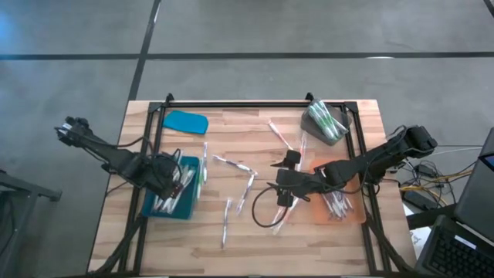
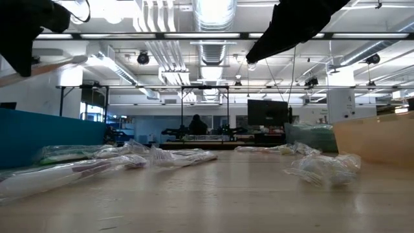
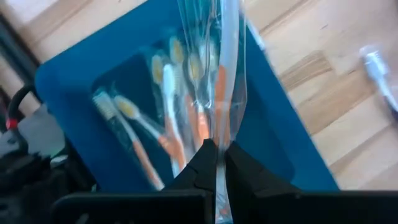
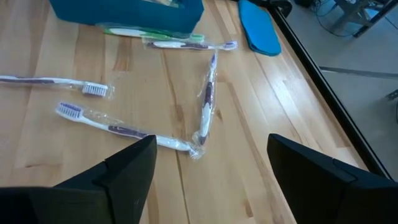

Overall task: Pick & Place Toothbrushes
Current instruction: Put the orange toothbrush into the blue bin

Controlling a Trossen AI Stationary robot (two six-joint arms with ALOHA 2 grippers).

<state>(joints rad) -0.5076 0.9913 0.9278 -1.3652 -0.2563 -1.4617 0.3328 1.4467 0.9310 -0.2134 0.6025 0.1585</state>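
Apparently the left gripper (image 3: pixel 216 163) pinches only a wrapped toothbrush's (image 3: pixel 219 93) film over the blue tray (image 3: pixel 68 81); it could slip. Right gripper (image 4: pixel 208 165) hangs spread above loose brushes (image 4: pixel 205 102).

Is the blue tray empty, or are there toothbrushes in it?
Not empty. The blue tray holds several orange-handled toothbrushes, and the left end effector, shut on a wrapped toothbrush, hangs over it.

Even, bright overhead lighting from ceiling fixtures (image 2: pixel 210 13) in the low view; soft shadows on the counter (image 1: pixel 255 232). Motion blur in the left wrist view; foreground wrapped toothbrushes (image 2: pixel 58 175) defocused.
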